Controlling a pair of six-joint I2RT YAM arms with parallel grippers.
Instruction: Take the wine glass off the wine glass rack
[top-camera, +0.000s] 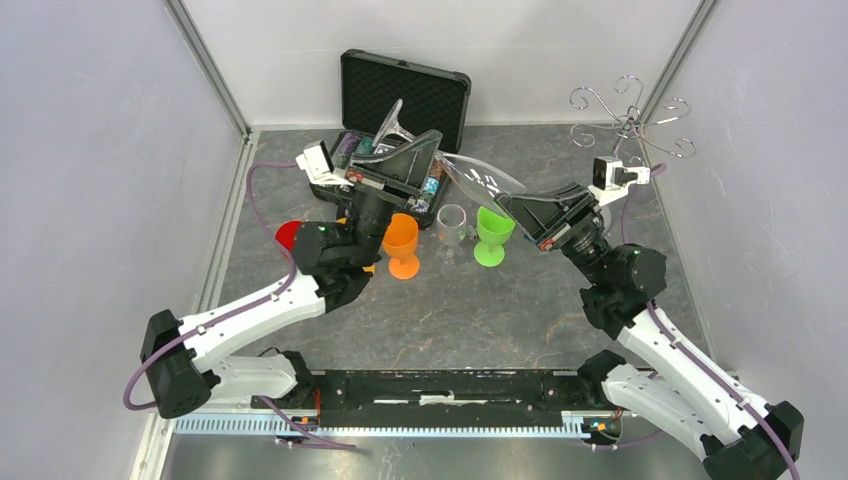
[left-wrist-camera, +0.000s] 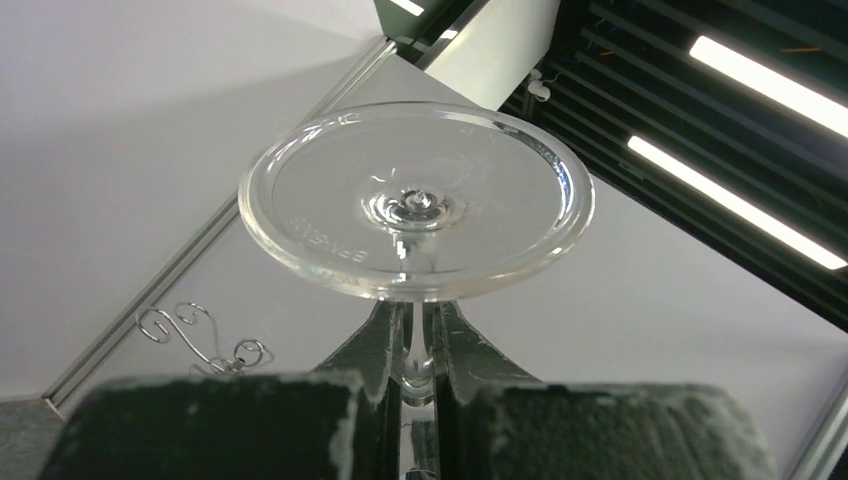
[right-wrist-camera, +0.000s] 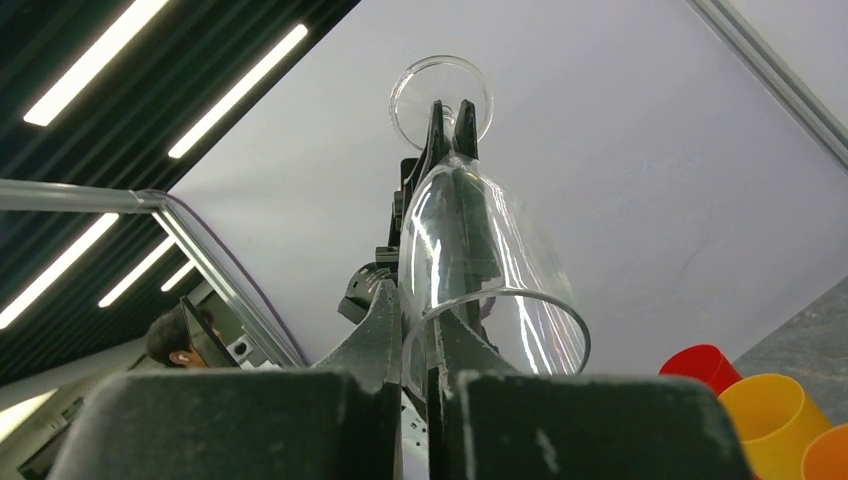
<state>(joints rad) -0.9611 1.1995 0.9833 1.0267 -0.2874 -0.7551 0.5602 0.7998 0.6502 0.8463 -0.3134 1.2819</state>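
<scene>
A clear wine glass (top-camera: 478, 180) is held in the air between both arms, lying tilted, away from the wine glass rack (top-camera: 630, 120), a chrome wire stand at the back right. My left gripper (top-camera: 425, 150) is shut on its stem, just below the round foot (left-wrist-camera: 415, 200), as the left wrist view (left-wrist-camera: 418, 340) shows. My right gripper (top-camera: 512, 205) is shut on the rim of the bowl (right-wrist-camera: 480, 250), one finger inside and one outside, as the right wrist view (right-wrist-camera: 418, 320) shows. The rack also shows in the left wrist view (left-wrist-camera: 200, 335), with no glass on the arms that show.
An orange cup (top-camera: 401, 243), a second clear glass (top-camera: 452, 230) and a green cup (top-camera: 492, 235) stand mid-table. A red cup (top-camera: 289, 235) sits behind the left arm. An open black case (top-camera: 405, 95) stands at the back. Walls close both sides.
</scene>
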